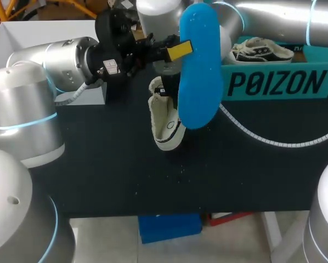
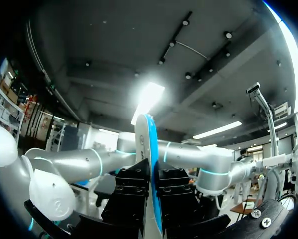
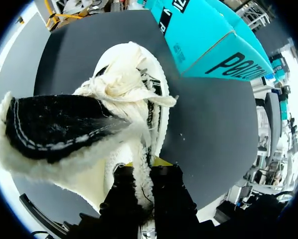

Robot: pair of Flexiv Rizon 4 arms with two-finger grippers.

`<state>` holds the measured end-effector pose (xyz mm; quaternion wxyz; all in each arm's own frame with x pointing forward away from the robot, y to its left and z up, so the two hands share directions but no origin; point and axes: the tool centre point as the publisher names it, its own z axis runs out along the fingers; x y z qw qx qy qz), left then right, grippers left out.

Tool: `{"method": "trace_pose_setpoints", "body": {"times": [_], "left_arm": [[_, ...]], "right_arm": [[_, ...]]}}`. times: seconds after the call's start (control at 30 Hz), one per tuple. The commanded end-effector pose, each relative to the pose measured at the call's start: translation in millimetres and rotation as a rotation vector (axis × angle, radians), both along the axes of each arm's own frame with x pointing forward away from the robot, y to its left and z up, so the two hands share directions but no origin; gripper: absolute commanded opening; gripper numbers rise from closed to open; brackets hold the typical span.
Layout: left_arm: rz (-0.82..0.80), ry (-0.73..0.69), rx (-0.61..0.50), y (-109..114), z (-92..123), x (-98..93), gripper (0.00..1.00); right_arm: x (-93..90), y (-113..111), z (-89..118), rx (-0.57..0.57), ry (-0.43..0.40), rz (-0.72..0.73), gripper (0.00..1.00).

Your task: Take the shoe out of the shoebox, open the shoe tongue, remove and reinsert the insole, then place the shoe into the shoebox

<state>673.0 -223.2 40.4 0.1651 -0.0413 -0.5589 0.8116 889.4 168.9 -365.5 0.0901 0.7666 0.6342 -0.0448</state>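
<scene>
Left fingers (image 2: 130,196): clamped on blue insole (image 1: 199,66), held aloft. Right fingers (image 3: 125,201): pinching white shoe (image 3: 124,94) collar, shoe on table (image 1: 98,164).

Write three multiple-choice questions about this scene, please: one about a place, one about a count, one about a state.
1. Where is the white canvas shoe?
A. Over the black table, outside the teal cardboard shoebox.
B. Inside that shoebox.
C. On the floor.

2. How many shoes show in the head view?
A. One.
B. Three.
C. Two.

3. What is the state of the flat blue foam insole?
A. Inside the shoe.
B. Clamped in the left end effector, out of the shoe.
C. Lying flat on the table.

Answers:
1 A, the head view shows it over the tabletop, apart from the box.
2 C, a second shoe lies in the shoebox.
3 B, both fingers press its sides in the left wrist view.
</scene>
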Motion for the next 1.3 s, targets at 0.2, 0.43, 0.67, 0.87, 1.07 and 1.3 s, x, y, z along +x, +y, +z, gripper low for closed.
{"method": "trace_pose_setpoints", "body": {"times": [0.2, 0.43, 0.67, 0.87, 1.07, 1.3], "left_arm": [[0.000, -0.002, -0.001, 0, -1, -0.4, 0.00], [0.000, -0.002, -0.001, 0, -1, -0.4, 0.00], [0.000, -0.002, -0.001, 0, -1, -0.4, 0.00], [0.000, -0.002, -0.001, 0, -1, -0.4, 0.00], [0.000, -0.002, -0.001, 0, -1, -0.4, 0.00], [0.000, -0.002, -0.001, 0, -1, -0.4, 0.00]], "right_arm": [[0.9, 6, -23, 0.058, 0.007, 0.106, 1.00], [-2.6, -10, -11, 0.056, -0.020, 0.147, 1.00], [-8.2, -21, 22, 0.303, -0.079, 0.144, 1.00], [-12.4, -17, 58, 0.749, -0.179, 0.135, 1.00], [-14.3, -16, 80, 0.992, -0.338, 0.229, 1.00], [-14.3, -16, 80, 0.992, -0.338, 0.229, 1.00]]}}
